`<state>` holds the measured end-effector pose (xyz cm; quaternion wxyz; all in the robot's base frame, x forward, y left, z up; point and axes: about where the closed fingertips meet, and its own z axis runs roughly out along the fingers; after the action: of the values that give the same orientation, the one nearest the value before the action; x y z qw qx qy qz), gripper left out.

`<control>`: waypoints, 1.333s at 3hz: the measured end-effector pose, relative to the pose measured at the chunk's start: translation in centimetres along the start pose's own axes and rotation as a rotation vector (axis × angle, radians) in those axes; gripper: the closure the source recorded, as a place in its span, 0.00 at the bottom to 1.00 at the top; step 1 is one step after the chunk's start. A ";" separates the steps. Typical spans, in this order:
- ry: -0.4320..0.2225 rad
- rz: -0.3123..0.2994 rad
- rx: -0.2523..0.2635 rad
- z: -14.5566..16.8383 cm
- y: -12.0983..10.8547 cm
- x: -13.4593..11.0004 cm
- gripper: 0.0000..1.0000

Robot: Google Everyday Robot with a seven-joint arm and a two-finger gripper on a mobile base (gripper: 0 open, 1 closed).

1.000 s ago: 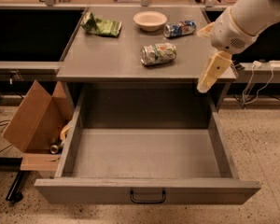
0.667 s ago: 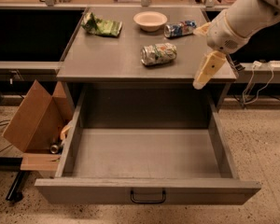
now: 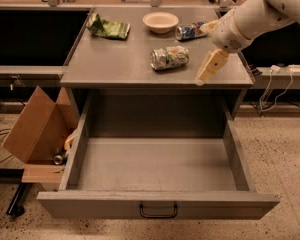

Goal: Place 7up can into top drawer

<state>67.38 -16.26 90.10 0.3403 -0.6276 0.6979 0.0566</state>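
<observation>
The 7up can lies on its side on the grey countertop, right of middle. It shows green and white print with silver ends. The top drawer below the counter is pulled fully out and holds nothing; its black handle is at the front. My gripper hovers over the counter's right part, just right of the can and not touching it. It is open, with one cream finger pointing down-left and the other near the blue can.
A blue-and-silver can lies behind the gripper, next to a white bowl. A green snack bag sits at the counter's back left. A brown cardboard box leans left of the drawer. Cables and a power strip are on the right.
My gripper has moved left, from the counter's right edge toward the 7up can. The can and the drawer have not moved.
</observation>
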 end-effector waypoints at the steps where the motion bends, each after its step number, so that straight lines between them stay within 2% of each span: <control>1: -0.050 0.015 -0.015 2.3 -1.2 -1.3 0.00; 4: -0.140 0.062 -0.007 6.2 -3.1 -3.3 0.00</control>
<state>72.68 -11.04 88.28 0.3843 -0.6014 0.6912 0.1132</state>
